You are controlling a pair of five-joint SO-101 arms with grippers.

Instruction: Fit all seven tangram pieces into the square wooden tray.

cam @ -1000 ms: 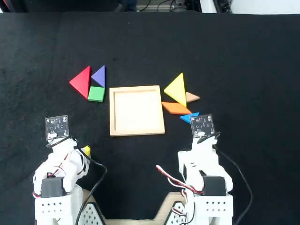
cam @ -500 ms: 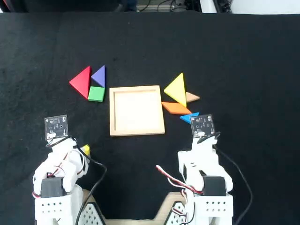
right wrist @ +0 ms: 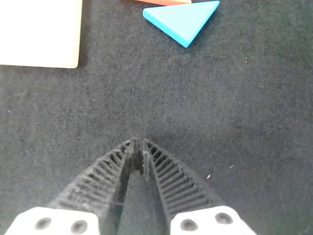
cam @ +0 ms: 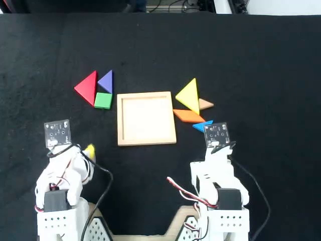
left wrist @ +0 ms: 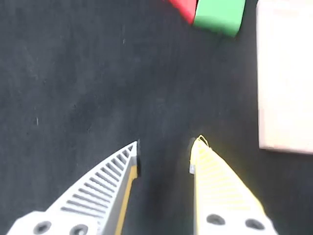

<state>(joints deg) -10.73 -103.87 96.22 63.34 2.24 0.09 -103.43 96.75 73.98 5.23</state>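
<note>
The square wooden tray (cam: 146, 118) lies empty mid-table. Left of it sit a red triangle (cam: 87, 87), a purple triangle (cam: 106, 80) and a green square (cam: 103, 100). Right of it lie a yellow triangle (cam: 189, 94), a tan triangle (cam: 204, 104), an orange parallelogram (cam: 188, 115) and a blue triangle (cam: 201, 125). My left gripper (left wrist: 164, 147) hangs open over bare cloth, short of the green square (left wrist: 219, 15) and red triangle (left wrist: 185, 8), beside the tray (left wrist: 283, 73). My right gripper (right wrist: 138, 145) is shut and empty, short of the blue triangle (right wrist: 183, 20).
Black cloth covers the whole table (cam: 251, 65). Both arm bases stand at the near edge, the left arm (cam: 60, 170) and the right arm (cam: 218, 170). A corner of the tray (right wrist: 39, 32) shows in the right wrist view.
The left arm has edged forward and its gripper has stayed as open as before. The right arm and all pieces have stayed put.
</note>
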